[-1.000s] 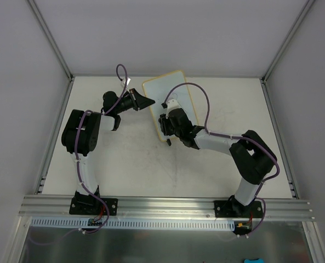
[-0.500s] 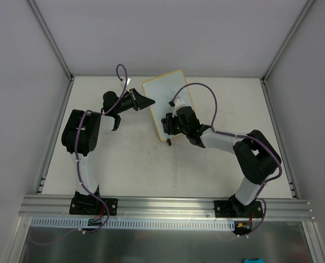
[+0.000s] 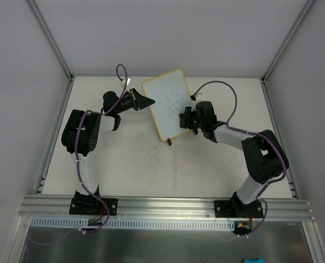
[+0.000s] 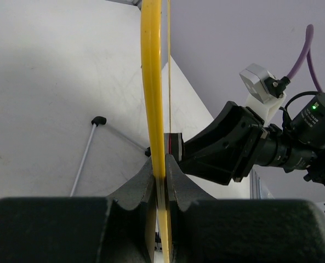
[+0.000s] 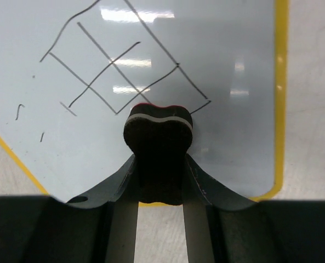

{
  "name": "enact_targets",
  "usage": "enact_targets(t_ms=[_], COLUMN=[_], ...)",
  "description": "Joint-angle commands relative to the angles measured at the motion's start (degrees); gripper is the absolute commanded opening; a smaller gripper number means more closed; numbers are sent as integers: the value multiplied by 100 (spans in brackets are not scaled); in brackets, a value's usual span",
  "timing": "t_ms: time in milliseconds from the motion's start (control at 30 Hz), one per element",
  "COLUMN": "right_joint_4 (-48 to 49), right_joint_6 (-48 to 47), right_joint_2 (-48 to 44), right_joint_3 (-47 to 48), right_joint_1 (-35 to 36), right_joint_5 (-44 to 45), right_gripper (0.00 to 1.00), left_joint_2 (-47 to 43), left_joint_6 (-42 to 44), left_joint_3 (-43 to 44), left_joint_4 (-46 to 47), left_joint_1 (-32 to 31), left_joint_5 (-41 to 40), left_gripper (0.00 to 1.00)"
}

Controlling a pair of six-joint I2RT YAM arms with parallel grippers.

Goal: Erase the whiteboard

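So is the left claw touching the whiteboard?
Touching. The left wrist view shows the left claw pinching the whiteboard by its yellow edge, both fingers pressed against it with no gap.

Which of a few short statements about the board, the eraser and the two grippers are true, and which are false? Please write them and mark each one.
1. The left gripper is shut on the yellow edge of the board. True.
2. The right gripper holds nothing. False: it is shut on the eraser.
3. The board is wiped clean. False: a grid is drawn on it, with a few small marks beside it.
4. The tip of the eraser is at the face of the board, by a corner of the grid. True.
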Motion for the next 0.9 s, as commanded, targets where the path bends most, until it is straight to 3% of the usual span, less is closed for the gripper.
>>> enact_targets(t_ms=[0, 267, 600, 867], right_joint_4=[-437, -525, -1043, -1166], right_joint_6=[26, -44, -352, -238], right_joint_2=[176, 167, 571, 887], right_joint_3=[-117, -73, 928, 1570], right_joint_1=[-390, -321, 1251, 1850], right_joint_5=[932, 1011, 1512, 1372], right_gripper=[0, 0, 0, 0], left_joint_2=[-69, -69, -113, -139], left_joint_6=[315, 298, 315, 377], left_joint_3=[164, 199, 191, 155], left_joint_4=[370, 361, 317, 247], left_joint_1=[-51, -51, -51, -60], left_joint_5=[242, 260, 242, 199], left_gripper=[0, 0, 0, 0])
